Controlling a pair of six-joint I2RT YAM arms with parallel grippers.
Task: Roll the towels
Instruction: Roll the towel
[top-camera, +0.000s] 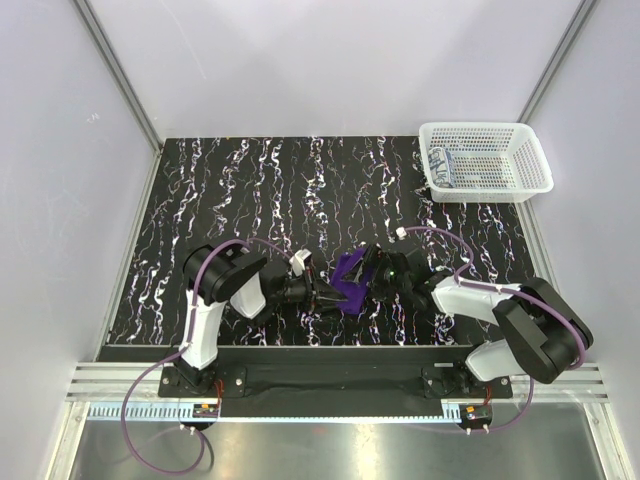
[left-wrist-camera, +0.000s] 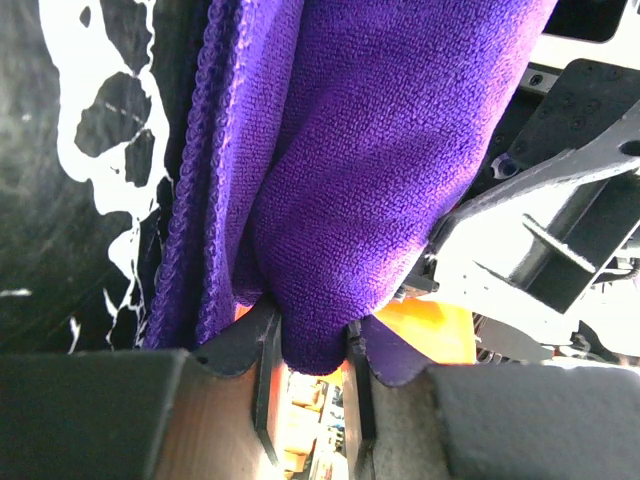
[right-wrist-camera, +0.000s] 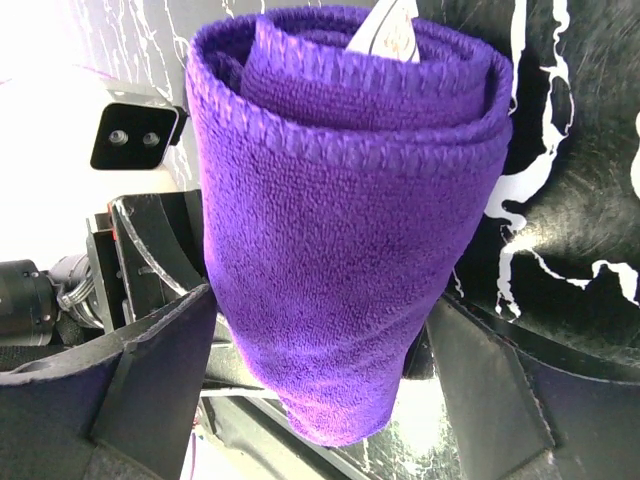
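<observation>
Final stage of rolling: the plain deep purple cloth towel (right-wrist-camera: 340, 230), rolled, is well apart from the white plastic mesh basket (top-camera: 530, 160). My left gripper (left-wrist-camera: 310, 345) pinches its end. My right gripper (right-wrist-camera: 320, 320) straddles it, jaws wide; grip unclear. Next, probably: release without unrolling.

A table (top-camera: 250, 200) with a black top veined in white streaks fills the middle, shut in by plain pale walls (top-camera: 330, 60) at the left, back and right. Grey metal posts (top-camera: 118, 75) run down the two back corners. A ribbed metal rail (top-camera: 110, 380) lines the near edge, with a shiny metal sheet (top-camera: 330, 450) below it. The light is soft and even.
</observation>
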